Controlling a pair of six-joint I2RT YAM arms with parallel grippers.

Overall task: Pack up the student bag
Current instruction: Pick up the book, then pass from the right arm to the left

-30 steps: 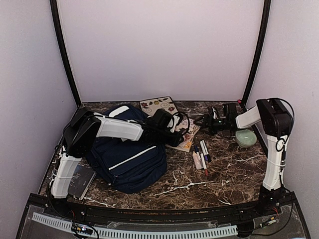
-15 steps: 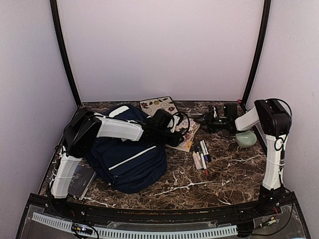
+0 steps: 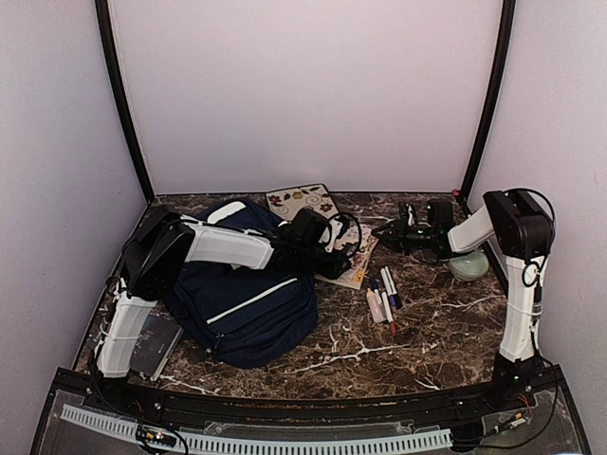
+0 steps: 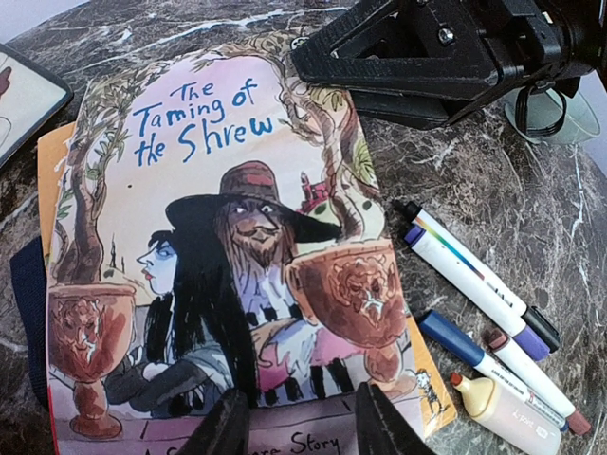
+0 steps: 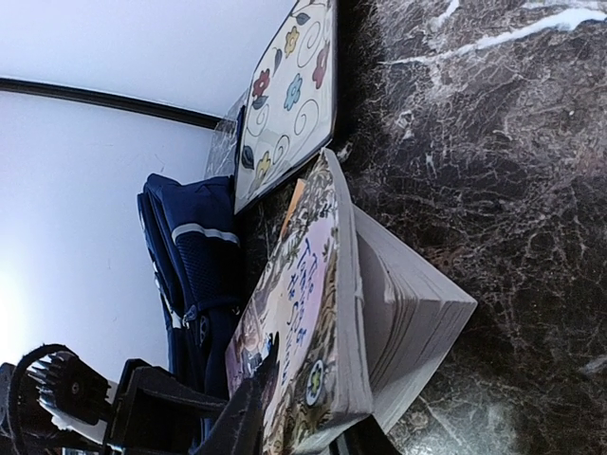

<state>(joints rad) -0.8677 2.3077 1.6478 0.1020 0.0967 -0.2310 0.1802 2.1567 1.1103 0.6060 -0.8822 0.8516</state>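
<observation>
The student bag (image 3: 245, 305), navy with a white stripe, lies at the left of the table and shows again in the right wrist view (image 5: 194, 256). My left gripper (image 3: 334, 258) reaches over it and hangs open above the near edge of an illustrated book (image 4: 237, 237), both fingertips (image 4: 228, 427) apart over the cover. My right gripper (image 5: 318, 417) is shut on that book's (image 5: 313, 313) far corner. One finger lies on the cover and the other under the pages, which fan apart. The left wrist view shows that right gripper (image 4: 408, 57) at the book's top edge.
A floral-patterned flat case (image 3: 302, 201) lies behind the book. Several markers (image 3: 383, 294) lie just right of the book, and a pale green bowl (image 3: 468, 263) sits at the right edge. A dark flat item (image 3: 152, 343) lies beside the left arm's base.
My right gripper has stayed at the book's corner and closed on it. The left arm and the bag have stayed in place.
</observation>
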